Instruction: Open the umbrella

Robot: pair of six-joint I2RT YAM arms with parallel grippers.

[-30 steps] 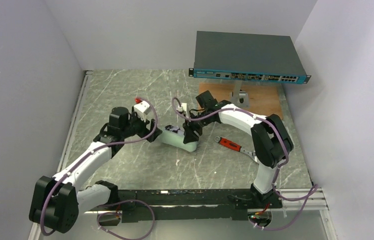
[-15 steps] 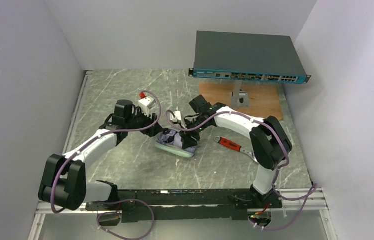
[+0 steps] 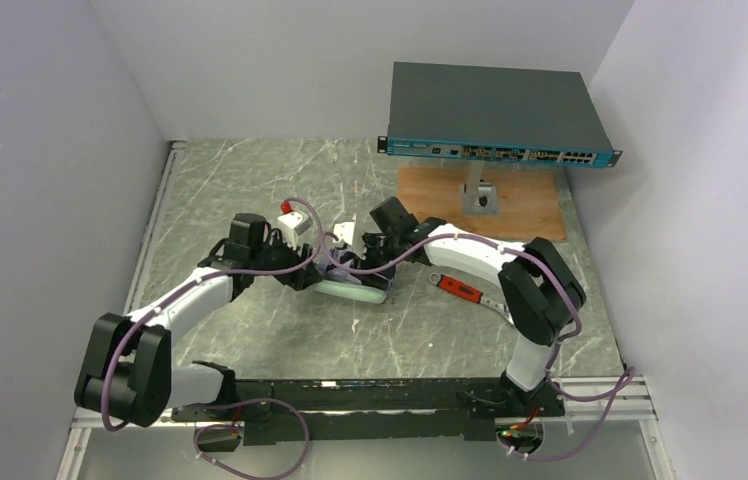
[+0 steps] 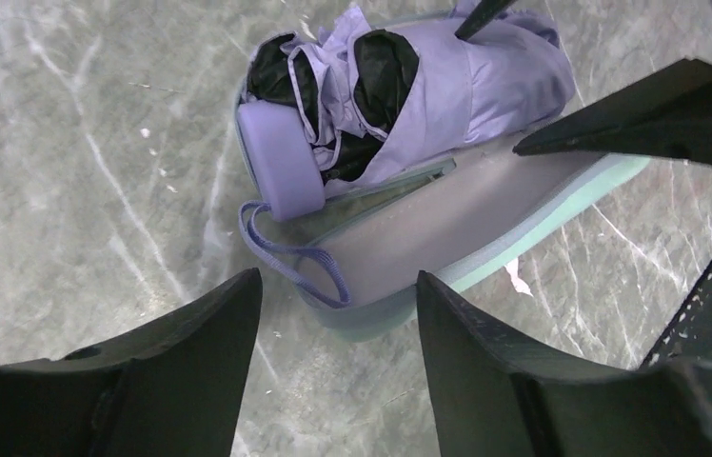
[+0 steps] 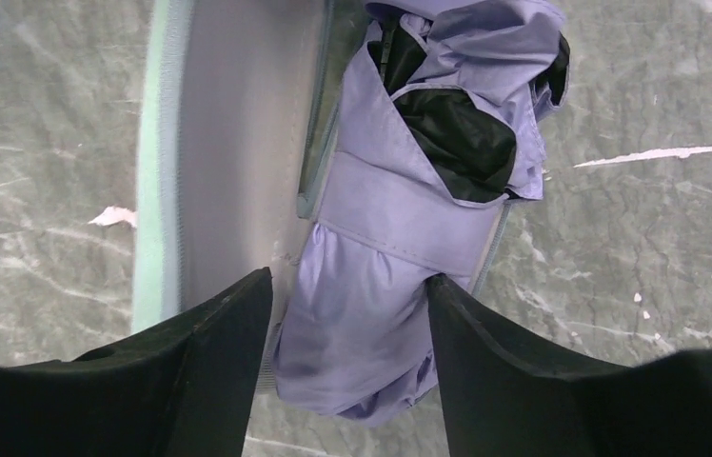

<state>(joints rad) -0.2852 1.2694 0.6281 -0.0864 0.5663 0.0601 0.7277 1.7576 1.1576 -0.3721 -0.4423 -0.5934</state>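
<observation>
Starting at the near edge of the marble table (image 3: 250,330), two arms are bolted side by side. Both reach inward to mid-table, where the two grippers face each other across one umbrella (image 4: 466,86) and one mint-green case (image 4: 485,224).

The case lies hinged open and flat. The folded umbrella lies in the farther half. The nearer half lies beside it, grey interior up.

Umbrella orientation: the long axis runs roughly left to right across the table, and the umbrella lies flat on its side. The one lavender handle (image 4: 281,162) is at the left end, facing the left gripper (image 4: 339,279). One strap (image 4: 286,255) loops from the handle over the end of the case. The bunched fabric end points toward the right gripper (image 5: 349,275).

Left gripper: fingers (image 4: 190,352) apart, just short of the handle end, gripping nothing.

Right gripper: fingers (image 5: 524,362) apart, one on each side of the umbrella's fabric. Whether they press on it cannot be told.

To the right of the case, one red-handled tool (image 3: 458,289) lies on the table. At the far side, one wooden board (image 3: 530,205) carries one stand (image 3: 478,195), which holds one network switch (image 3: 495,110).
</observation>
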